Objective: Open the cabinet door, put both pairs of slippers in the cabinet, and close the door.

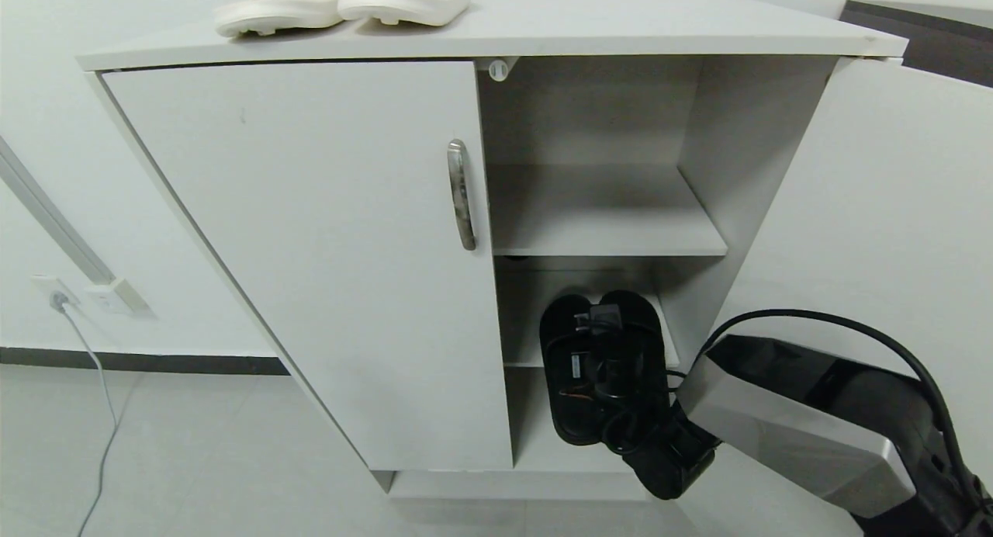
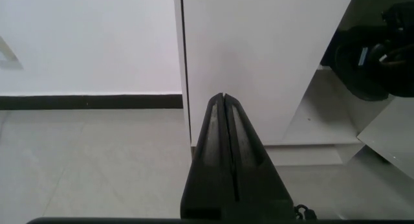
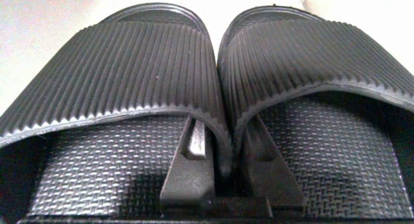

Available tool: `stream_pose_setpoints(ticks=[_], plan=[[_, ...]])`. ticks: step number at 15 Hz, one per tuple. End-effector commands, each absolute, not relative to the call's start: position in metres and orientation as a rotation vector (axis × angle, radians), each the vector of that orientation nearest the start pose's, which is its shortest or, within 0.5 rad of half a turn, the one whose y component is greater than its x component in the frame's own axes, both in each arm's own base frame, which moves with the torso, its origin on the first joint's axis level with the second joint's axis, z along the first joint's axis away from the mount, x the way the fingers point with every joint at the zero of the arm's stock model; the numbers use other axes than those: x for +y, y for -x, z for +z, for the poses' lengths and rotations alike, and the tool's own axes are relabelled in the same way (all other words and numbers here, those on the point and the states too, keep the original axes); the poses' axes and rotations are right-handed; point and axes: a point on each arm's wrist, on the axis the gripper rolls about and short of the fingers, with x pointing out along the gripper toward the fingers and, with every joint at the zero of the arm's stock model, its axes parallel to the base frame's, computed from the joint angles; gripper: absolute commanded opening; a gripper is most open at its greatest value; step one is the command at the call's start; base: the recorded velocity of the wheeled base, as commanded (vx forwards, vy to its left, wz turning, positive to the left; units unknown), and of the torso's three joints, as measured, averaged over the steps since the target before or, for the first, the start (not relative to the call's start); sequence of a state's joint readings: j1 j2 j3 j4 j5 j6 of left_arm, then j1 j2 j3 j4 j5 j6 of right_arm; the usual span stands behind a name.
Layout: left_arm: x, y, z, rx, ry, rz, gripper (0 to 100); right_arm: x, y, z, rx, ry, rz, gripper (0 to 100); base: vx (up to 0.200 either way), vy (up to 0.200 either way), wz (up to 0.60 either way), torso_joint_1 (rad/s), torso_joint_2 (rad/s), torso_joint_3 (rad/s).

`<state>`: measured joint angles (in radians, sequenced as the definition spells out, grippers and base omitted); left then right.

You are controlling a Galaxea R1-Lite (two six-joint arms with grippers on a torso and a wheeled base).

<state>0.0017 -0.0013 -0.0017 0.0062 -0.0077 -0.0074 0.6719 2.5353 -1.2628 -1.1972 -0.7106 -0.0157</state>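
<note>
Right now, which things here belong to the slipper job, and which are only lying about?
Belong to the job:
black slippers, held by the right gripper
white slippers, on the cabinet top
open right door

Lying about:
wall socket
grey cable

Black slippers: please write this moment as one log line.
right end effector: shut on black slippers, at cabinet opening; right door: open; cream slippers: on cabinet top; left end effector: shut

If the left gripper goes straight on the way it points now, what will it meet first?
Most likely the closed door, in its lower part; the depth is hard to judge.
</note>
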Motion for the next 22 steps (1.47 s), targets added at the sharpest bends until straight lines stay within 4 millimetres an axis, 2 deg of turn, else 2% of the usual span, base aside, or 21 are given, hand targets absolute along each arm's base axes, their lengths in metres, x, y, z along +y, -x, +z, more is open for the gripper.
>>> stream_pose_setpoints(ticks=[1,6,9,18,22], plan=[[0.0,0.023,0.075,0.005,0.008,-0.006,0,0.288,-0.389,0.034,0.06,0.013,-0.036,0,0.0,0.0,0.0,0.0,0.0,0.0],[0.0,0.023,0.075,0.005,0.008,-0.006,0,0.288,-0.413,0.047,0.074,-0.022,-0.037,0,0.0,0.0,0.0,0.0,0.0,0.0],[0.0,0.023,0.075,0.005,0.008,-0.006,0,0.291,-0.417,0.054,0.07,-0.025,-0.037,0,0.0,0.0,0.0,0.0,0.0,0.0],[0.0,0.023,0.075,0.005,0.008,-0.006,0,0.288,-0.433,0.052,0.087,-0.016,-0.042,0,0.0,0.0,0.0,0.0,0.0,0.0],[0.0,0.023,0.075,0.005,0.008,-0.006,0,0.283,-0.449,0.041,0.083,-0.019,-0.072,0,0.0,0.0,0.0,0.0,0.0,0.0]])
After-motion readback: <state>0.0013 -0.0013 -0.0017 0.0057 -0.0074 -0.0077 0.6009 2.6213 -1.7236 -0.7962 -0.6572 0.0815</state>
